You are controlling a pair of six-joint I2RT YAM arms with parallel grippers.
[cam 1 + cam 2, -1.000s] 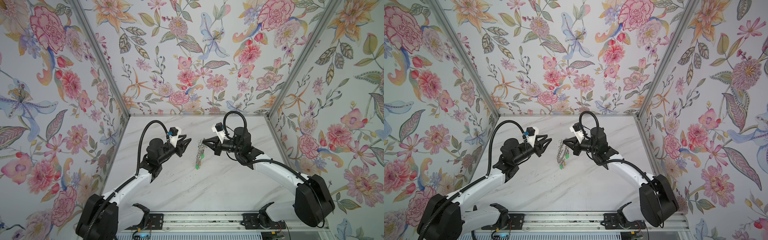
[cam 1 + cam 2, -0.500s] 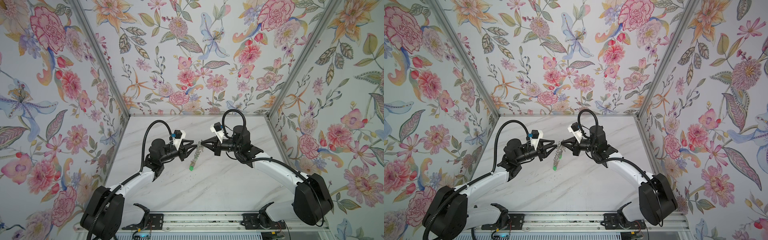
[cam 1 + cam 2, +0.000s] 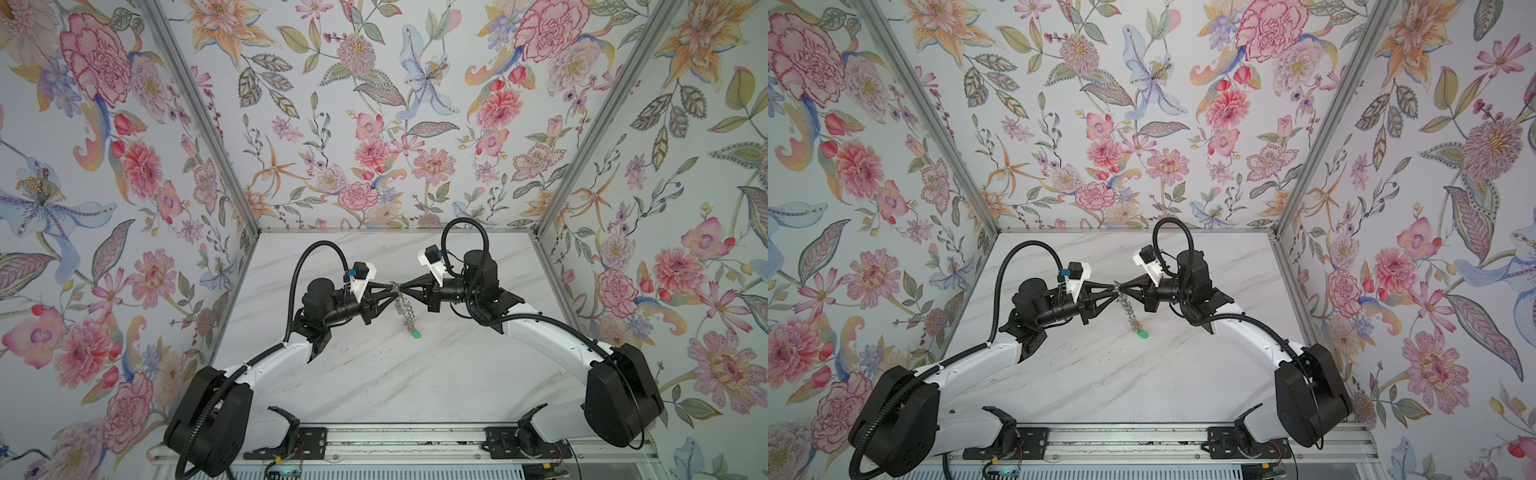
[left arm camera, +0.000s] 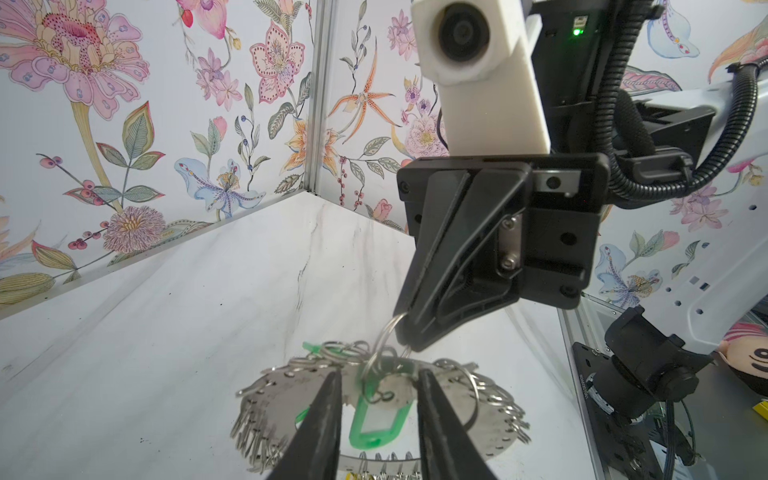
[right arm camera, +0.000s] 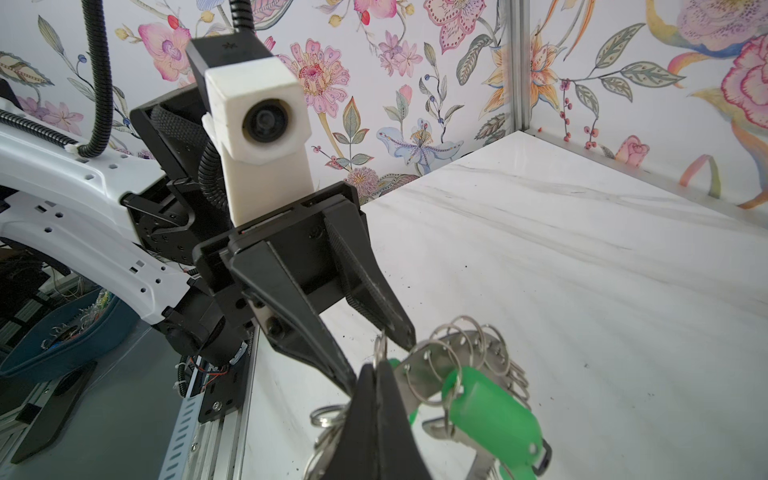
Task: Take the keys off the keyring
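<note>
Near the front, the left arm (image 3: 270, 365) and the right arm (image 3: 540, 336) stand on a rail (image 3: 395, 436) and reach over the white table (image 3: 374, 374). Their tips meet in the middle, up off the table.

The right tool (image 4: 409, 337) is squeezed tight on one small wire loop (image 4: 384, 332). The keyring (image 4: 453, 415) hangs tilted from that loop. The left tool (image 4: 379, 374) is partly open. Its fingers (image 4: 324, 415) sit on each side of a green key (image 4: 376, 424), and I cannot tell if they touch it.

In both top views the lowest key (image 3: 414, 333) dangles well above the table. A flowery wall (image 3: 374, 124) stands behind.
</note>
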